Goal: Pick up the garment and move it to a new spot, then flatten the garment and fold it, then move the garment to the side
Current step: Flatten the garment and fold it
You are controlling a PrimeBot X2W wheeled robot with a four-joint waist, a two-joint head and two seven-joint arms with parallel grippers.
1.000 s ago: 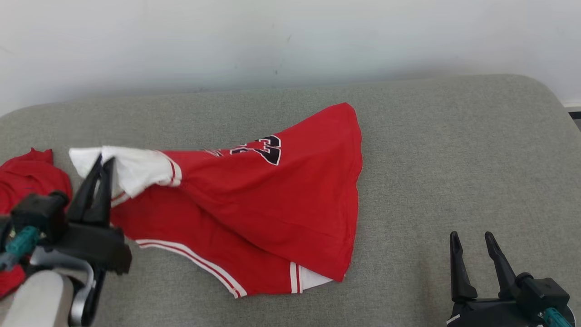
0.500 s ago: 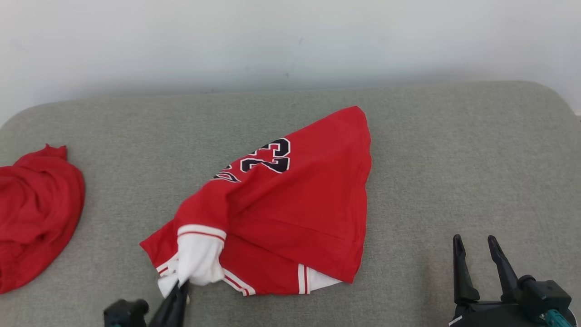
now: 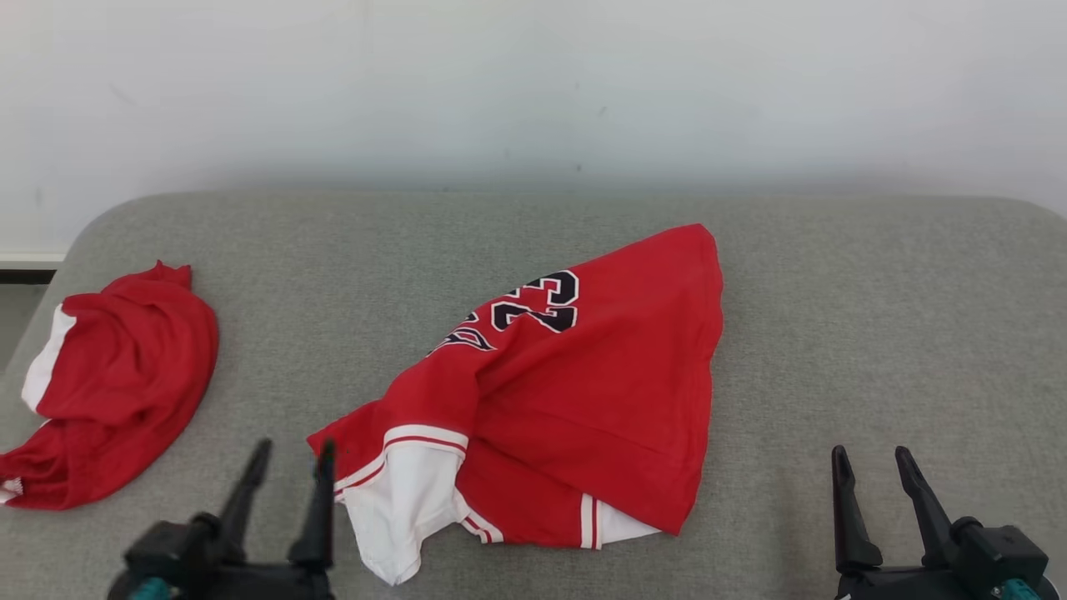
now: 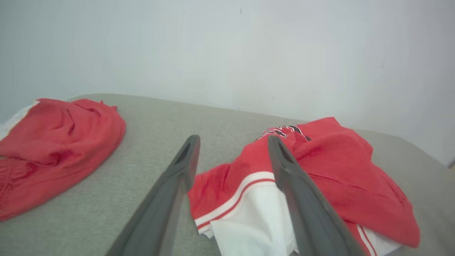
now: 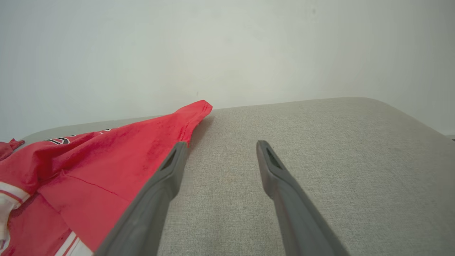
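left pincer (image 3: pixel 293 479) has let go of the white sleeve (image 3: pixel 400 508) it gripped a moment ago and stands spread just beside it; shirt (image 3: pixel 583 400) lies crumpled mid-way across the cushion (image 3: pixel 875 317); move judged done, flattening outstanding; right pincer (image 3: pixel 871 483) spread, idle.

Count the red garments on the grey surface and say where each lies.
2. The numbered jersey lies rumpled at the middle of the grey cushion, beside the open left gripper; the other red garment is bunched at its left edge. None seems hidden.

number 23 (image 3: pixel 538 304) in black, upside down, on red jersey (image 3: pixel 600 400)
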